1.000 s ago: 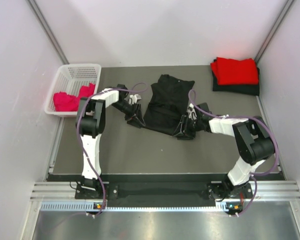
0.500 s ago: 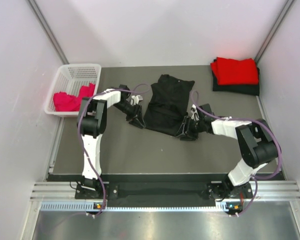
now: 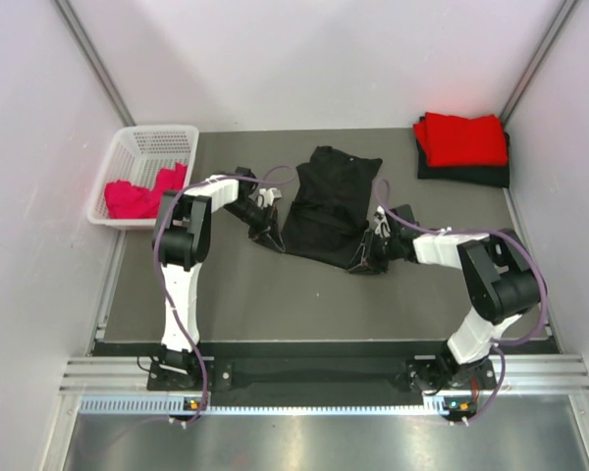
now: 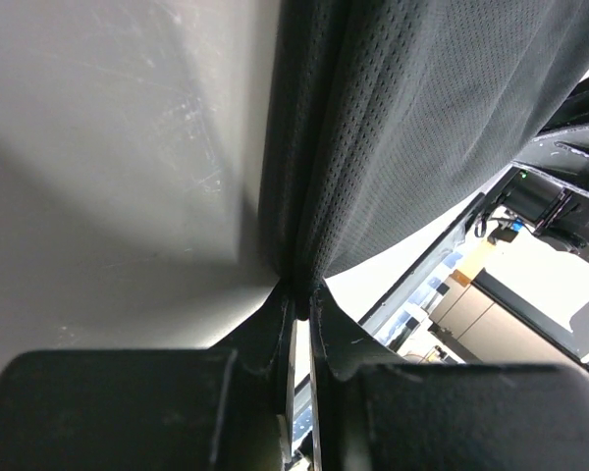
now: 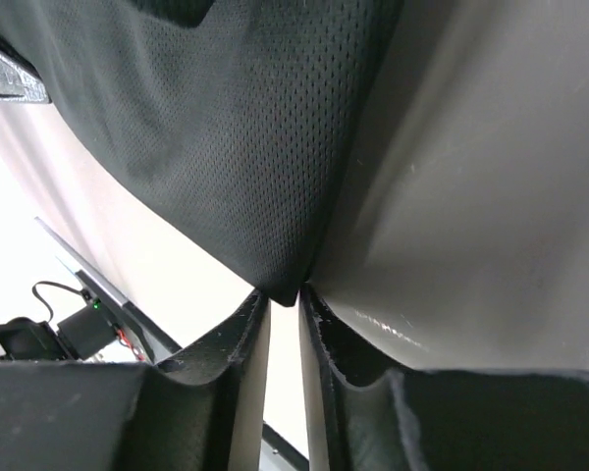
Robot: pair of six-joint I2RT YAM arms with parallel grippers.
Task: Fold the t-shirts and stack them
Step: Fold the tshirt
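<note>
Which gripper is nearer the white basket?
Left. The left gripper pinches a corner of the black t-shirt, right of the basket; the right gripper pinches another corner, farther right.

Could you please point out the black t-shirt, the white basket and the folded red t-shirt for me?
black t-shirt point(image 3: 329, 201), top external view, middle of its body.
white basket point(image 3: 160, 142), top external view, bare far lattice end.
folded red t-shirt point(image 3: 461, 138), top external view, centre of its upper face.

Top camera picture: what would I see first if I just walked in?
A big black t-shirt lies mid-table, its near corners pinched by the left fingers and right fingers. A folded red t-shirt tops a folded black t-shirt far right, and a white basket far left holds pink-red cloth.
</note>
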